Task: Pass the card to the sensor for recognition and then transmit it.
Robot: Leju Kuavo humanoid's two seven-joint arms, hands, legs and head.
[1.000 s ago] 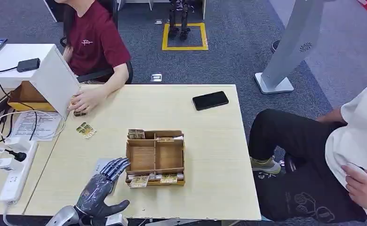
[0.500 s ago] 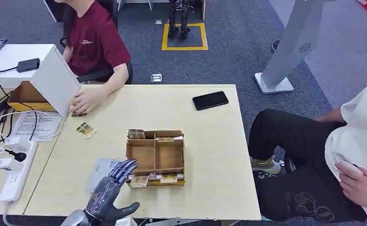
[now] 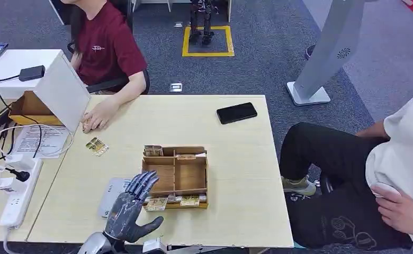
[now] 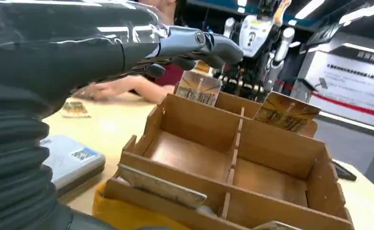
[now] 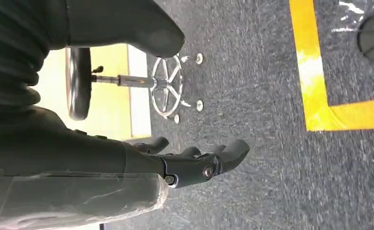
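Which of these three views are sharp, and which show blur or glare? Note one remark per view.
Head view: even light and sharp, down to the black phone. Left wrist view: the brown wooden divided box is crisp, the background blurred, glare streaks the left hand. Right wrist view: the grey carpet is soft, the right hand close.

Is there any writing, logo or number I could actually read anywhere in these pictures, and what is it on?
No text reads clearly.
Maroon shirt: a small pale chest logo, too small to read.
Grey sensor: a sticker with a code, blurred.
Cards in the wooden box: printed pictures, no legible words.
White pillar: a round swirl emblem, no letters.
Far wall panel: dark characters, blurred.
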